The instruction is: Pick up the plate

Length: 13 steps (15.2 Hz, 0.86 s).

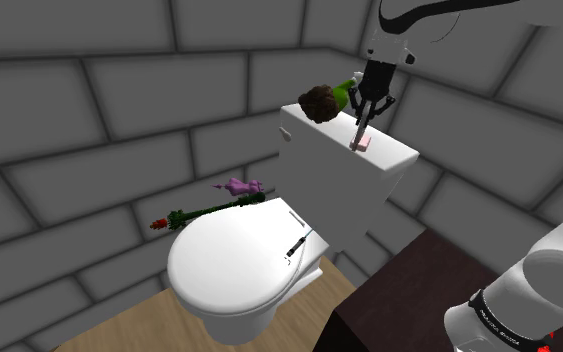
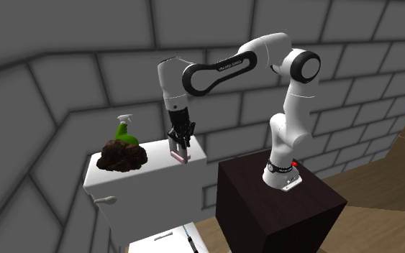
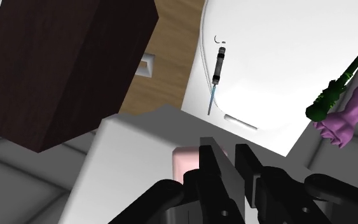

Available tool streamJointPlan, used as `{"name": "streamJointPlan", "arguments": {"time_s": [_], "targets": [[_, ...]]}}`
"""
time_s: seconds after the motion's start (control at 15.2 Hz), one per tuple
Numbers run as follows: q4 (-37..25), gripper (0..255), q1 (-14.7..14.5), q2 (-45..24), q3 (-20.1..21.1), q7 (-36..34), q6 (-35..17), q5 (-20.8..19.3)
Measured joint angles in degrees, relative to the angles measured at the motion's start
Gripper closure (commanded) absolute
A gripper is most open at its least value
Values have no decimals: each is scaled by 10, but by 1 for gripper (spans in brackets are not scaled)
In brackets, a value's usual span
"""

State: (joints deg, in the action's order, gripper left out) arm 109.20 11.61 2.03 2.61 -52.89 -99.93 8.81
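The plate [image 1: 366, 141] is a small pink piece on the white toilet tank's top [image 1: 319, 140], near its end by the wall. My black gripper [image 1: 361, 122] comes straight down onto it. In the second exterior view the plate [image 2: 178, 152] lies flat on the tank's top at the fingertips of the gripper [image 2: 180, 144]. In the wrist view the fingers [image 3: 213, 162] are nearly together, the gripper [image 3: 230, 162] shut on the plate's edge, and the pink plate [image 3: 185, 163] shows beside one finger.
A brown lumpy object [image 1: 319, 101] and a green spray bottle [image 2: 125, 131] sit at the tank's other end. On the shut toilet lid [image 1: 229, 260] lies a dark pen [image 1: 295, 246]. A green stick with a red tip [image 1: 204, 211] and a purple object [image 1: 242, 186] lie beyond the lid. The dark stand [image 2: 280, 208] is close by.
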Motion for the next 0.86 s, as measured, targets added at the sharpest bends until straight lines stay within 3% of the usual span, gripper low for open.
{"name": "streamJointPlan", "arguments": {"time_s": [0.86], "targets": [[-98, 255, 2, 0, -2, -11, 97, -2]]}}
